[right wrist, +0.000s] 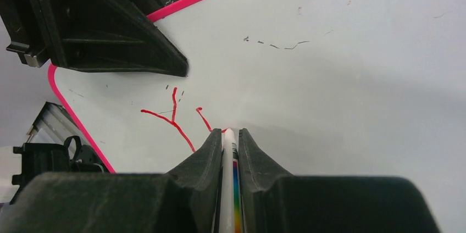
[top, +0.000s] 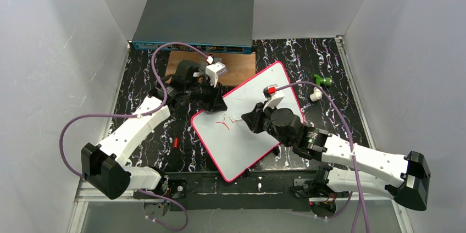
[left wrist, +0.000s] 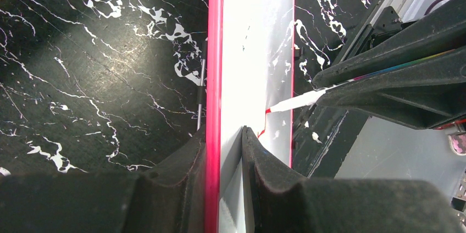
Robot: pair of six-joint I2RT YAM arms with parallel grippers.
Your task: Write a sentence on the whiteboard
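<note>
The whiteboard, white with a pink-red rim, is held up at an angle above the black marbled table. My left gripper is shut on its far-left edge, one finger on each side of the rim. My right gripper is shut on a white marker with a rainbow stripe. The marker's red tip touches the board surface beside a few red strokes. In the left wrist view the marker points at the board near my left gripper.
A grey network switch box stands at the back, with a brown wooden board in front of it. A green object and a white cap lie right of the whiteboard. A small red item lies left of it. White walls enclose the table.
</note>
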